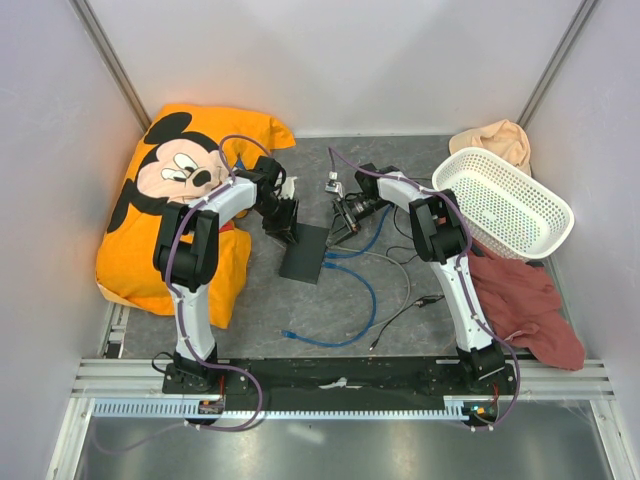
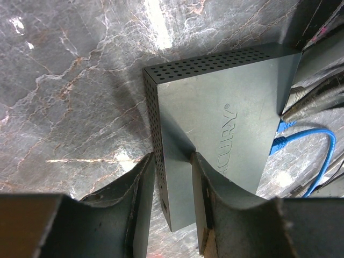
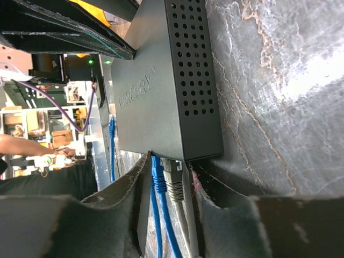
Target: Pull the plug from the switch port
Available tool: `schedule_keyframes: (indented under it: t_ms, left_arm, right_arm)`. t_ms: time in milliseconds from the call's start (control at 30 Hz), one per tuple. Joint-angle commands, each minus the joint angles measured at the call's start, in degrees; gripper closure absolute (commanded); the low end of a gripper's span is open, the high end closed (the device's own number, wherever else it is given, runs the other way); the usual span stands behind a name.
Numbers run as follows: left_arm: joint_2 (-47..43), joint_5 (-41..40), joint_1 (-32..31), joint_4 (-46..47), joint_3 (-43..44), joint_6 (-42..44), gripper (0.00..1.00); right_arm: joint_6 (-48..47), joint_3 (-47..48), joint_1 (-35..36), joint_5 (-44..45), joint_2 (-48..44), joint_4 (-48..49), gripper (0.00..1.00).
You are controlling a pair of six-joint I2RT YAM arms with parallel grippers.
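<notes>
Grippers first: the right gripper (image 3: 170, 161) is part open, its jaws straddling two plugs side by side, a blue plug (image 3: 157, 173) close against the 9 o'clock finger and a grey plug (image 3: 173, 185) just off the 3 o'clock one. Neither looks pinched yet. Both sit in ports at the near corner of the switch (image 3: 161, 91), dead ahead at 12 o'clock in the wrist view. Their long axes run straight back toward 6 o'clock, in line with the wrist. So the pull wants to go straight back along that line, I'd say, once the jaws close; which of the two gets caught I can't call. Over on the opposite edge the left gripper (image 2: 173, 157) is part open and straddles the switch's rim, not clamped on it yet. Right arm is the one at the ports.
</notes>
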Motion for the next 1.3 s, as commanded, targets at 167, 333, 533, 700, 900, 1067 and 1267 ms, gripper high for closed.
schedule_keyframes:
  t_ms: [167,333,533,700,900,1067,1267]
  left_arm:
    - [3.64,-7.66,-0.08,5.52,0.13,4.62,0.59]
    - [3.64,-7.57,-0.08,5.43,0.22,4.79,0.59]
    - [0.31,-5.64,-0.08,5.52,3.37,3.56,0.6]
    - [-4.7,1.65,-1.14,9.9,3.56,1.99,0.6]
    - [-3.49,6.93,-3.69,11.76,2.51,-6.34,0.84]
    - [-2.43,5.97,-4.74,12.99,-2.32,-9.44,0.98]
    - [2.23,1.58,-4.65,11.06,-1.63,-10.15,0.98]
  right_arm:
    - [-4.46,-1.49,-1.21,10.95,5.33,5.53,0.7]
    - [-4.46,-1.58,-1.3,11.04,5.24,5.53,0.83]
    - [-3.58,-2.02,-1.39,12.88,4.71,6.14,0.91]
    - [-2.97,-1.84,-1.3,13.32,4.8,6.32,0.99]
    - [-2.27,-1.84,-1.21,14.64,4.45,6.24,1.0]
    - [0.37,-3.69,-1.21,19.29,2.61,7.64,1.0]
    - [2.48,-4.74,-0.69,21.58,1.73,9.05,1.0]
